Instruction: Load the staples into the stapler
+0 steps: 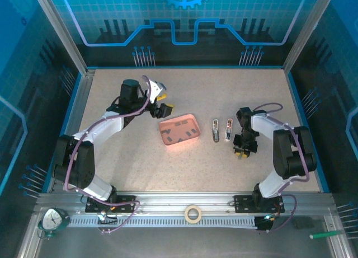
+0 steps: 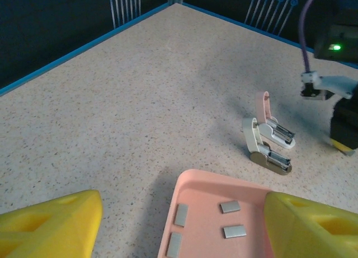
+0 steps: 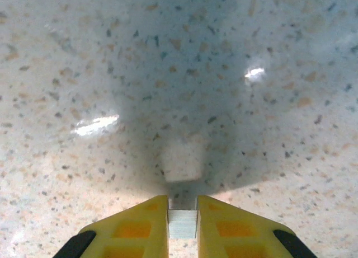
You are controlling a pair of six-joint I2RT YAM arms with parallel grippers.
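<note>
The shallow salmon-pink plastic tray (image 1: pixel 193 122) sits mid-table and serves as the reference for everything else. Just to its right lie two mini staplers, one with a white plastic lid (image 2: pixel 271 159) and one with a pale pink lid (image 2: pixel 278 133). Both are hinged open with their metal channels exposed. Opening them therefore looks done, though the pictures are too coarse to show whether either channel already holds anything.

Further right of the tray, beyond the staplers, the right gripper (image 3: pixel 182 205) hangs low over bare table. Its yellow fingertips are pinched tight on one small grey metal strip of staples (image 3: pixel 182 224), so a strip has been picked and is in hand. It has not been brought to a stapler.

Inside the tray several more flat dark grey staples (image 2: pixel 230 206) lie loose and apart from one another.

The left gripper (image 1: pixel 163 109) hovers just off the tray's far-left corner. Its yellow fingers (image 2: pixel 50 224) are spread wide with nothing between them.

By my judgement the task is at its middle. What remains is carrying the held strip back toward the tray side, seating it in an open channel and closing the lid.
</note>
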